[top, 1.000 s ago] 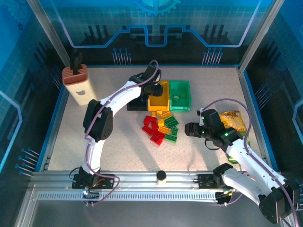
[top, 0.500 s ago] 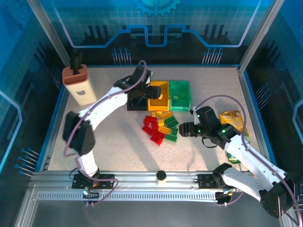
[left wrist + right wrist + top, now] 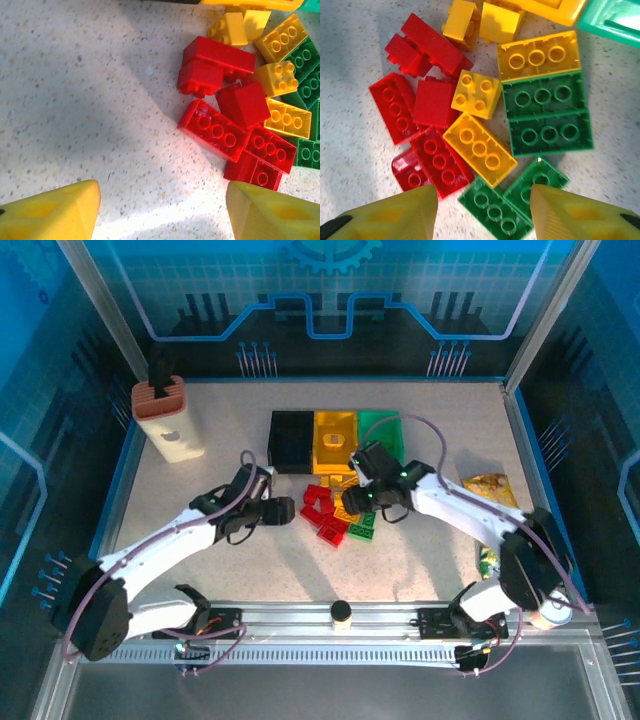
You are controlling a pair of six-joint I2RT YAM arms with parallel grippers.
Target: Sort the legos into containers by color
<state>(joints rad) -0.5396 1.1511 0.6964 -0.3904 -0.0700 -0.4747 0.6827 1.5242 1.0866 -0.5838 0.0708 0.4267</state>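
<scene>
Most of the legos lie in one heap (image 3: 333,512) just in front of the three bins: black (image 3: 290,439), yellow (image 3: 335,435) and green (image 3: 384,423). Red bricks (image 3: 215,129) make up the heap's left side, yellow ones (image 3: 479,148) the middle and green ones (image 3: 547,116) the right. My left gripper (image 3: 284,511) is low at the heap's left edge and open, with bare table between its fingers (image 3: 162,215). My right gripper (image 3: 356,499) hangs open over the heap, its fingers either side of a green brick (image 3: 494,212).
A tall beige holder (image 3: 168,420) stands at the back left. A yellow snack packet (image 3: 490,488) and a green one (image 3: 487,560) lie at the right. A small dark-capped object (image 3: 342,614) sits on the front rail. The right arm covers part of the green bin.
The left arm has drawn back from the black bin and dropped to the heap's left edge. The right arm has swung left from the snack packet to over the heap.
</scene>
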